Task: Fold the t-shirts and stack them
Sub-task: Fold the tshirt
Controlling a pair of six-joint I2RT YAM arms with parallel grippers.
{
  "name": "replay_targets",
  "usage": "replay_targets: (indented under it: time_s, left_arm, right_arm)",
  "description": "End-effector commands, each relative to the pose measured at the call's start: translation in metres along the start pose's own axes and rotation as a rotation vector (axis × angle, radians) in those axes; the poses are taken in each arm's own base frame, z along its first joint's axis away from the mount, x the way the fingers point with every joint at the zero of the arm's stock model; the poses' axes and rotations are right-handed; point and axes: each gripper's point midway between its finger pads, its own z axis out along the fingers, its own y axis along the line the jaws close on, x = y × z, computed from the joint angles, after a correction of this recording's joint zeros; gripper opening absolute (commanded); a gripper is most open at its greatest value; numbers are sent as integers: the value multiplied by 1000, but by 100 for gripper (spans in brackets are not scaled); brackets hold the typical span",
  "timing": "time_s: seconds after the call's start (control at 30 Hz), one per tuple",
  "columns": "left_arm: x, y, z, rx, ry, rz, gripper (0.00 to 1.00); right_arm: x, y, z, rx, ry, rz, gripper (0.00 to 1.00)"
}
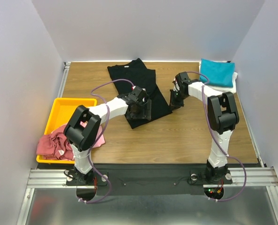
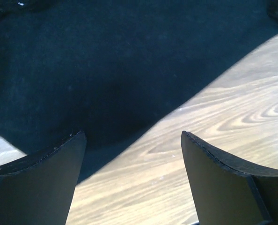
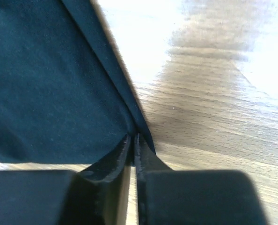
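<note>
The large black t-shirt (image 1: 134, 77) lies spread on the wooden table (image 1: 186, 136), its lower part between my arms. My left gripper (image 1: 140, 114) is open and empty, low over the shirt's near edge; in the left wrist view (image 2: 132, 138) its jaws straddle the cloth edge (image 2: 92, 70) and bare wood. My right gripper (image 1: 174, 103) is shut on the shirt's right edge; the right wrist view (image 3: 133, 139) shows the black cloth (image 3: 50, 84) pinched at the fingertips. A folded teal t-shirt (image 1: 217, 72) sits on a white one (image 1: 231, 86) at the back right. A dusty red t-shirt (image 1: 52, 144) and a pink one (image 1: 99, 137) are crumpled at the left.
A yellow plastic tray (image 1: 66, 105) stands at the left edge, holding the crumpled shirts at its near end. White walls close in the table on three sides. Bare wood (image 3: 214, 108) lies to the right of the black shirt.
</note>
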Motion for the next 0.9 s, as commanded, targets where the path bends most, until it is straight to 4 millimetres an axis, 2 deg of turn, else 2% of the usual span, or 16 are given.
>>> replay_targets:
  time_s: [0.0, 0.1, 0.17, 0.23, 0.27, 0.3, 0.37, 0.4, 0.43, 0.47, 0.53, 0.77, 0.87]
  left_arm:
    - [-7, -5, 2, -9, -18, 46, 95]
    - [1, 2, 7, -32, 1, 61, 95]
    - [8, 6, 9, -38, 17, 71, 95]
    - [14, 4, 9, -32, 28, 97, 95]
    - [22, 2, 9, -23, 47, 114, 95]
    - [26, 0, 7, -11, 54, 134, 95]
    - [37, -4, 5, 7, 78, 160, 95]
    - [46, -4, 4, 9, 96, 172, 95]
    - [75, -18, -7, 50, 148, 211, 95]
    - [79, -14, -6, 43, 159, 211, 95]
    - [94, -24, -14, 79, 181, 225, 95]
    - [162, -46, -33, 156, 311, 283, 95]
    - [171, -58, -47, 185, 310, 259, 95]
  right_arm:
    - [0, 3, -14, -1, -40, -21, 5]
    - [14, -4, -12, 15, -15, -11, 0]
    - [21, -4, -20, 14, -18, -9, 0]
    - [36, -8, -22, 22, 7, 5, 0]
    - [40, -6, -30, 13, 0, 10, 0]
    - [54, -10, -29, 18, 31, 24, 0]
    - [70, -9, -33, 5, 62, 37, 0]
    - [76, -6, -39, -4, 63, 33, 1]
    - [108, -11, -47, 7, 124, 43, 0]
    - [108, -11, -47, 3, 126, 43, 0]
    - [116, -8, -57, -7, 127, 44, 0]
    - [161, -8, -81, 8, 207, 48, 0]
    - [181, -8, -90, 10, 228, 54, 0]
